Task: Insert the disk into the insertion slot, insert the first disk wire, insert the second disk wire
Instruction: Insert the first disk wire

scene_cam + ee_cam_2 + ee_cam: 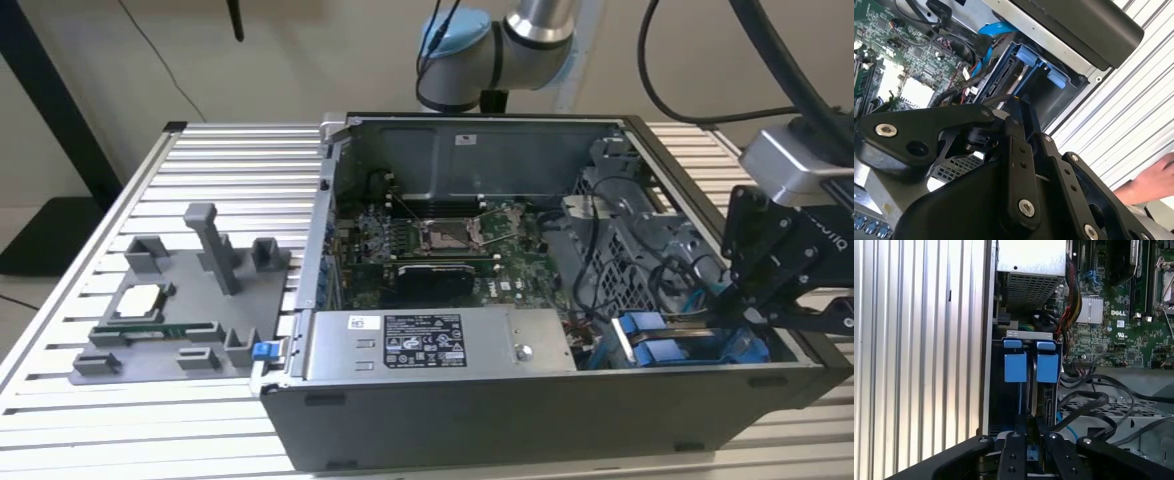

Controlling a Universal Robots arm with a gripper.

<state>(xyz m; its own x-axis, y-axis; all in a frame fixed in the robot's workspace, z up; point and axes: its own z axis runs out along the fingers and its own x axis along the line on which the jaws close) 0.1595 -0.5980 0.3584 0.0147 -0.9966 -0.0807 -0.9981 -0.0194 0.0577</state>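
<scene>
Claw (1033, 427) is nearest in the first wrist view, lined up with the gap between two blue carrier ends. It's narrow; can't tell if it's holding anything. The disk (1047, 367) sits in the insertion slot (1046, 95) with its blue end showing. A second blue carrier (1015, 367) is just beside it, toward the case wall. Black cables (1089, 400) loop near the claw, with the motherboard (1114, 325) beyond. The second wrist view adds a person's hand (1149, 180) over the slatted surface (1134, 100) outside the case. The exterior view adds the power supply (427, 345), a grey fixture tray (174, 310) on the exterior view's left, and the arm (527, 30) farthest back.
</scene>
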